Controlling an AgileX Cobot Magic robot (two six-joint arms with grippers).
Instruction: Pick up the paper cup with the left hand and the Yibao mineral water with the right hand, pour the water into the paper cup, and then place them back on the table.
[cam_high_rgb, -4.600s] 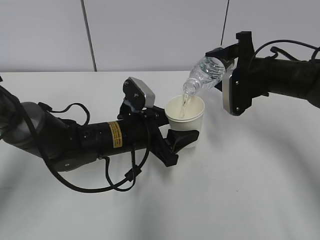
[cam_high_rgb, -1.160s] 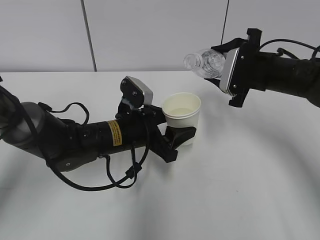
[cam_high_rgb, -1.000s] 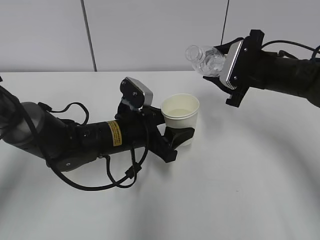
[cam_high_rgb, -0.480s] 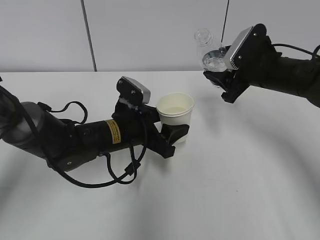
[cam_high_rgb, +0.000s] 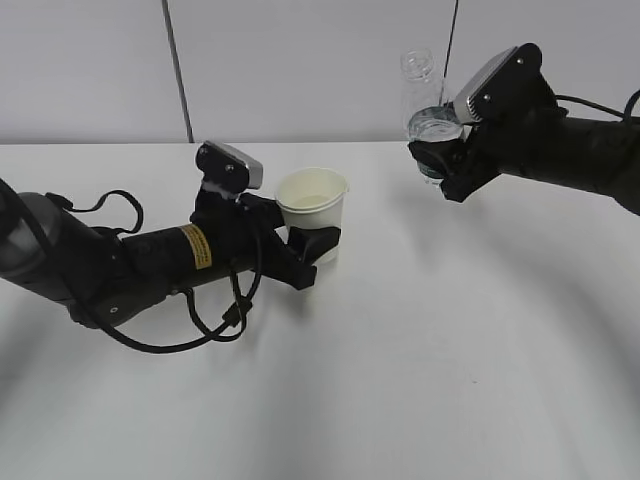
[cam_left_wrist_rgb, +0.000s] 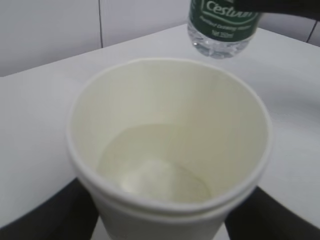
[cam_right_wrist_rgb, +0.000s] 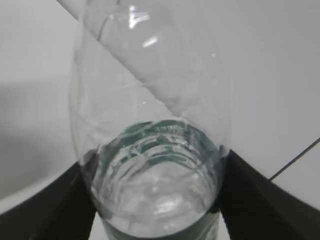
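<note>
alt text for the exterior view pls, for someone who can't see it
Two black robot arms over a white table: the left end effector grips a paper cup holding some water, while the right end effector holds a clear, uncapped water bottle upright above the table.

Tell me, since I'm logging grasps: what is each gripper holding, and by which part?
The left hand grips the paper cup around its lower wall. The right hand grips the Yibao mineral water around its labelled lower body, upright.
</note>
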